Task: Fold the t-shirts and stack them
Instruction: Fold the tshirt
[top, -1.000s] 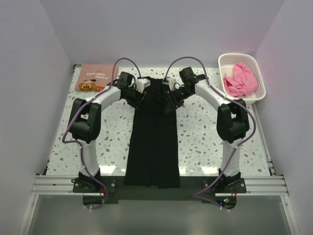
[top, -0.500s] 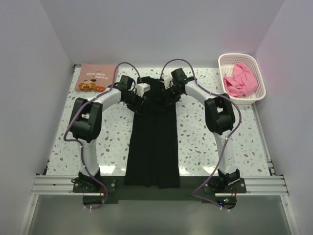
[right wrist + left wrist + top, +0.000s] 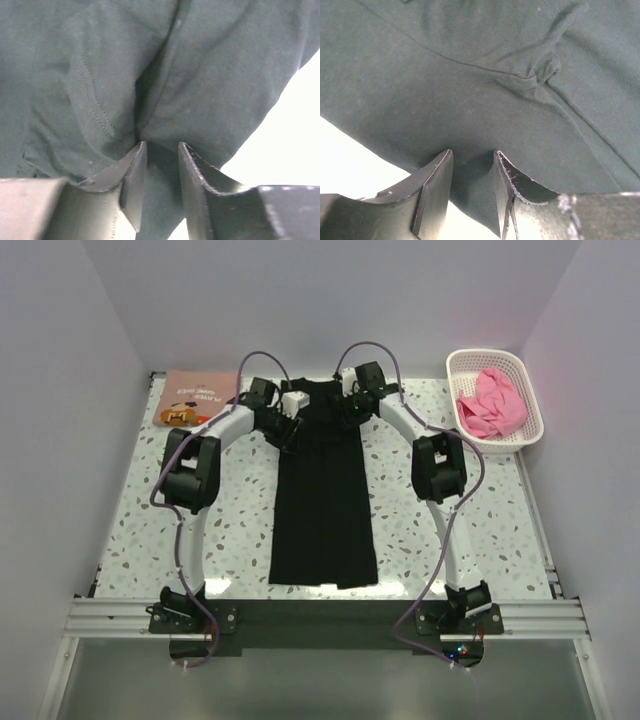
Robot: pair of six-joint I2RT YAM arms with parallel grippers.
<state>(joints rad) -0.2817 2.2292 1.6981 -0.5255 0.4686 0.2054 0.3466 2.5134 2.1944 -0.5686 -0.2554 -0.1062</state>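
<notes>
**Item:** black tee (image 3: 325,510), already narrowed to a long strip, lies centre frame on table (image 3: 140,530). Long axis runs top-to-bottom of the top view. Lower hem sits near the arm bases; upper end is at top centre, between the two wrists.

**Key relation:** both grippers sit on the strip's upper end, so nearly all the cloth lies below them in frame, toward the bases. L gripper (image 3: 289,428) is on the upper-left corner, R gripper (image 3: 350,418) on the upper-right. Neither arm is nearer; each has its own corner. Judgement: next fold prob. carries this end down along the long axis, so the pair must travel level or the strip skews.

**Grip, L:** wrist view shows fingers (image 3: 437,180) narrowly apart w/ dark cloth filling the gap; open over the tee's edge.

**Grip, R:** fingers (image 3: 132,177) likewise close, creases converging into the gap; opening over the tee.

**Other items:** printed tee (image 3: 192,395) lies folded flat, upper left. Pink tee (image 3: 490,402) is crumpled in basket (image 3: 453,375), upper right, not yet folded.
</notes>
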